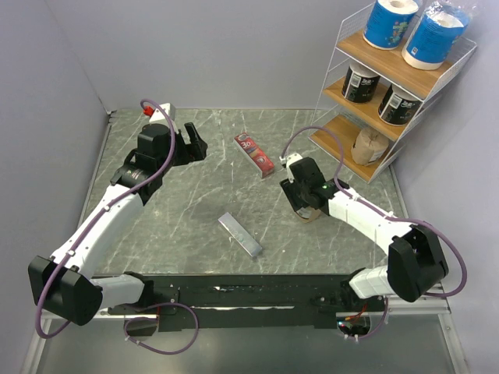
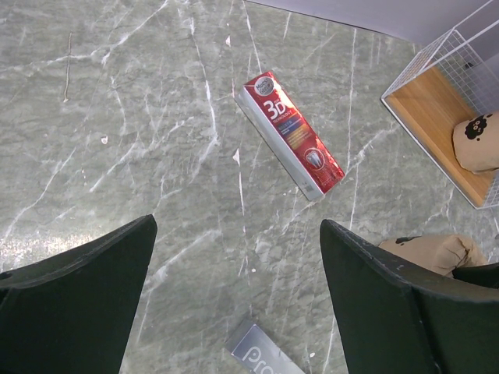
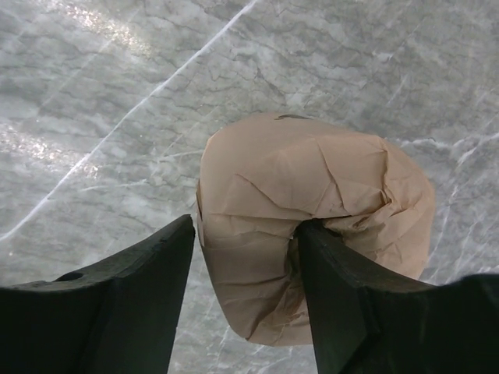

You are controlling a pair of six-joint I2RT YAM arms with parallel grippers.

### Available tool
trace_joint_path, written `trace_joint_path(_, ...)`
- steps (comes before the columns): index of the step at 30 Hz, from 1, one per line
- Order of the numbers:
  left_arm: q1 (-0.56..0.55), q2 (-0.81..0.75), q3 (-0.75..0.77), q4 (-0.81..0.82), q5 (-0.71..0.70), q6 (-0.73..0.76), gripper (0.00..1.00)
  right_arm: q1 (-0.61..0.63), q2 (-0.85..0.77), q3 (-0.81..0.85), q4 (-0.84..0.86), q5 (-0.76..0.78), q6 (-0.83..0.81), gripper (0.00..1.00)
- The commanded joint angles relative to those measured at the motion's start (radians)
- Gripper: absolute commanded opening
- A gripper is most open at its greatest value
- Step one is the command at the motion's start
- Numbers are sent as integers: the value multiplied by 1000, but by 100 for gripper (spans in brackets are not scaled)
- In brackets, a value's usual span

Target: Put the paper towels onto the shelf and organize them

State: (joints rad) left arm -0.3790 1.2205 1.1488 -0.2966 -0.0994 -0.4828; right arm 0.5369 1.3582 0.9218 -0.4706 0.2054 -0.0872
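Reaching up and leftward from its base at the near right corner, the right arm point(image 1: 374, 222) bends at the elbow and points its wrist down over the desk point(image 1: 195, 195), well short of the shelf point(image 1: 390, 61). The right tool point(image 3: 245, 234) is closing on the tan roll point(image 3: 312, 179), which lies on the desk. One finger is at the roll's outer side and the other sinks into the crumpled paper at its end.

The left arm point(image 1: 109, 210) bends sharply at the elbow and reaches toward the far left of the desk. The left tool point(image 2: 238, 226) is spread wide and holds nothing, above bare marble. The red packet point(image 2: 290, 134) lies beyond it and the grey bar point(image 1: 240, 235) nearer the bases.

On the shelf, two blue rolls point(image 1: 391, 19) stand on the top tier, two black rolls point(image 1: 360, 82) on the middle tier, and the other tan roll point(image 1: 369, 144) on the bottom tier.
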Motion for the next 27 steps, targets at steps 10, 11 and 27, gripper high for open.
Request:
trace_joint_path(10,0,-7,2,39,4,9,93,38,-76,-50,171,129,-247,49)
trace_joint_path(11,0,-4,3,39,6,9,93,38,-102,-60,206,162,-288,46)
trace_joint_path(27,2,-44,9,39,24,3,93,-285,226,233,570,46,-733,47)
